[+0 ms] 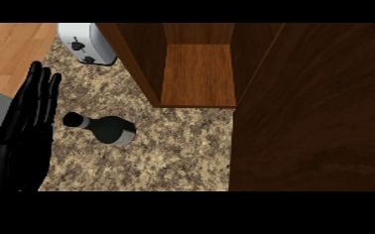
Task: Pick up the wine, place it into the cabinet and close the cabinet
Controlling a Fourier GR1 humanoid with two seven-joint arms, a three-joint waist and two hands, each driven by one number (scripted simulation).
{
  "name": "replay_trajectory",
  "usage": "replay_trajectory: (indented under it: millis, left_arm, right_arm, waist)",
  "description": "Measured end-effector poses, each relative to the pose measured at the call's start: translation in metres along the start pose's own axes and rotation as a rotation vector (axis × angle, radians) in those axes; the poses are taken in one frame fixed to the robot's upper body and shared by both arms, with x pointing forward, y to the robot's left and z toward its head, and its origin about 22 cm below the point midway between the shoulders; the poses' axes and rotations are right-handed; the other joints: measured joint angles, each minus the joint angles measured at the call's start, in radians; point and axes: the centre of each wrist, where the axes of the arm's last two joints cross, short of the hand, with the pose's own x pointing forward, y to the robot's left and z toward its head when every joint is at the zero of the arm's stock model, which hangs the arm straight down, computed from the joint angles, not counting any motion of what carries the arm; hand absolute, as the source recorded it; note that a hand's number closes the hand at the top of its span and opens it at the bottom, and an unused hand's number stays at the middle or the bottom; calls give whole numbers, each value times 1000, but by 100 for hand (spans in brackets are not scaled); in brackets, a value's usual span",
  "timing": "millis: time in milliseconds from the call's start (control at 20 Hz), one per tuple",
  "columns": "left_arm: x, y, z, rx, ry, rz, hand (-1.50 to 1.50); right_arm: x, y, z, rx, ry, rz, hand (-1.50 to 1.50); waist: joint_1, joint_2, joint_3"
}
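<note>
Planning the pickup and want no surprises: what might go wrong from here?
The wine bottle sits close to the open left hand at the left edge, not yet held; a sideways brush might knock or roll it. The cabinet opening is narrow between its side wall and the open door, so the bottle might clip an edge going in.

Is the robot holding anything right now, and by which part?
Nothing is held. The left hand, the only one in view, is open at the left edge, apart from the wine bottle on the counter.
</note>
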Motion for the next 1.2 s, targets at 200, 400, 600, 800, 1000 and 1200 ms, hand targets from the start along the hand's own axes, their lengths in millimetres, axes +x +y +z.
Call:
replay_trajectory:
  millis: [200,400,600,800,1000,1200]
  left_arm:
    - [4,10,-4,8,-32,-10,-150]
    - [0,17,0,19,-18,77,-150]
    - [10,19,2,20,38,175,-150]
    - [37,22,3,15,58,209,-150]
    - [56,20,2,18,74,223,-150]
    - [68,23,4,35,91,224,-150]
  right_arm:
    - [2,3,10,-15,10,2,-150]
    - [13,9,23,24,63,-64,-150]
    - [34,16,37,90,113,-152,-150]
    - [63,19,45,110,134,-182,-150]
    - [75,31,50,126,153,-207,-150]
    - [83,45,47,151,180,-258,-150]
  waist:
    - [-13,-16,-10]
    - [-20,-23,-14]
    - [-22,-26,-15]
    - [-21,-27,-16]
    - [-21,-27,-16]
    - [-20,-27,-16]
